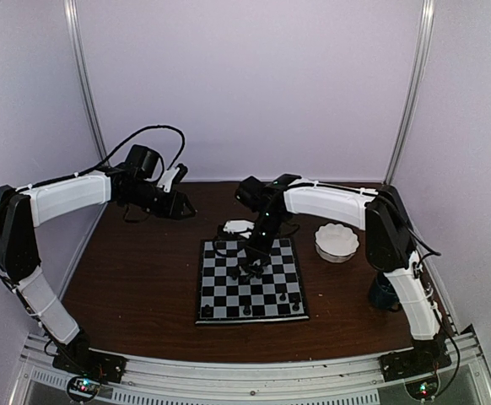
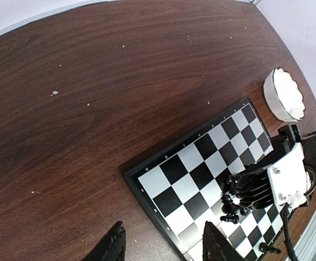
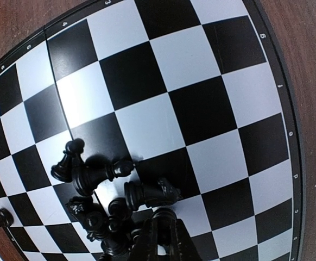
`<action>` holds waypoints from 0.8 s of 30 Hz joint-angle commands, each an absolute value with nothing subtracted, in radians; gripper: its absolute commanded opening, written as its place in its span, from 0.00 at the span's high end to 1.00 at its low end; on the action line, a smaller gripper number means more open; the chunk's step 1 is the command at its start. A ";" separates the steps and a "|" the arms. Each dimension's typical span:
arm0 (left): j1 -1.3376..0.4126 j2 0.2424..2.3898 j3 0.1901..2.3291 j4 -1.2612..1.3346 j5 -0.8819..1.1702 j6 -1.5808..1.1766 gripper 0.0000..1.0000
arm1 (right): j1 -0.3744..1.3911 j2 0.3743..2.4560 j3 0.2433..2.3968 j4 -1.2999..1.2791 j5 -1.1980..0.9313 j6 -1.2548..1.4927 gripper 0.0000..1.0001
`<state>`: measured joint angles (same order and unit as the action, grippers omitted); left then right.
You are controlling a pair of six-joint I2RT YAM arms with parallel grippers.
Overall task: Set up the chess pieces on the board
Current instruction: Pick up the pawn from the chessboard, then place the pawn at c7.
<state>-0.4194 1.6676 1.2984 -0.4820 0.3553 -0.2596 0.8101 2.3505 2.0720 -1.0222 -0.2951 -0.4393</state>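
- The right gripper (image 3: pixel 160 220) is down over the board (image 3: pixel 201 81) with its jaws pressed together. I cannot tell whether a piece is nipped between them.
- In the right wrist view, the heap of black chess pieces (image 3: pixel 101 201) lies at about ten o'clock from its tips. The nearest toppled piece (image 3: pixel 147 194) lies just beside them, its long axis running nine to three.
- The left gripper (image 2: pixel 166 247) is spread and empty. It hangs well off the board at ten o'clock in the top view, so the right arm is the nearer.
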 commanded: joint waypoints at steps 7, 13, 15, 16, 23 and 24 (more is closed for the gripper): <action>-0.414 1.645 1.324 -0.470 0.356 -0.247 0.51 | 0.810 2.152 2.023 -1.034 -0.266 -0.450 0.96; -0.414 1.647 1.324 -0.470 0.357 -0.247 0.52 | 0.822 1.990 1.806 -1.004 -0.335 -0.490 0.94; -0.414 1.647 1.324 -0.470 0.357 -0.247 0.52 | 0.839 1.947 1.725 -0.991 -0.342 -0.508 0.94; -0.414 1.647 1.324 -0.470 0.357 -0.248 0.52 | 0.847 1.929 1.688 -0.990 -0.346 -0.523 0.94; -0.414 1.647 1.324 -0.470 0.359 -0.249 0.51 | 0.897 1.901 1.531 -0.956 -0.341 -0.543 0.94; -0.414 1.647 1.324 -0.470 0.360 -0.249 0.51 | 0.903 1.906 1.526 -0.952 -0.339 -0.545 0.94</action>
